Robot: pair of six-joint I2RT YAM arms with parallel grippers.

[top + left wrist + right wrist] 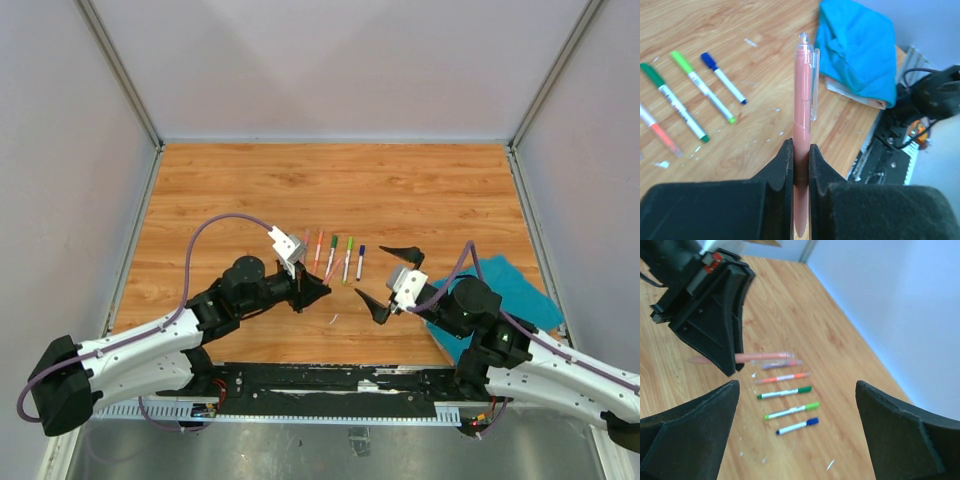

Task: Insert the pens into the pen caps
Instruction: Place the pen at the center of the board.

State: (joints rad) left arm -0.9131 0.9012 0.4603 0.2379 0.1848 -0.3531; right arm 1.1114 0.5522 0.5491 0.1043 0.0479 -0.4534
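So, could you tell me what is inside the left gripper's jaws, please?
A pink pen with a clear clipped cap, clamped by the left gripper and sticking out past its tips. The barrel between the fingers is visible.

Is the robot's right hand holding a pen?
No, the right hand is wide open and empty; the loose pens lie on the table past it.

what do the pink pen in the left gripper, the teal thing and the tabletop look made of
pink pen: likely plastic; smooth translucent barrel, clear glossy clip.
teal cloth: soft matte fabric, bunched in folds.
table: wood-grain surface with plank lines and a slight sheen; probably laminate or veneer, though real wood is possible.
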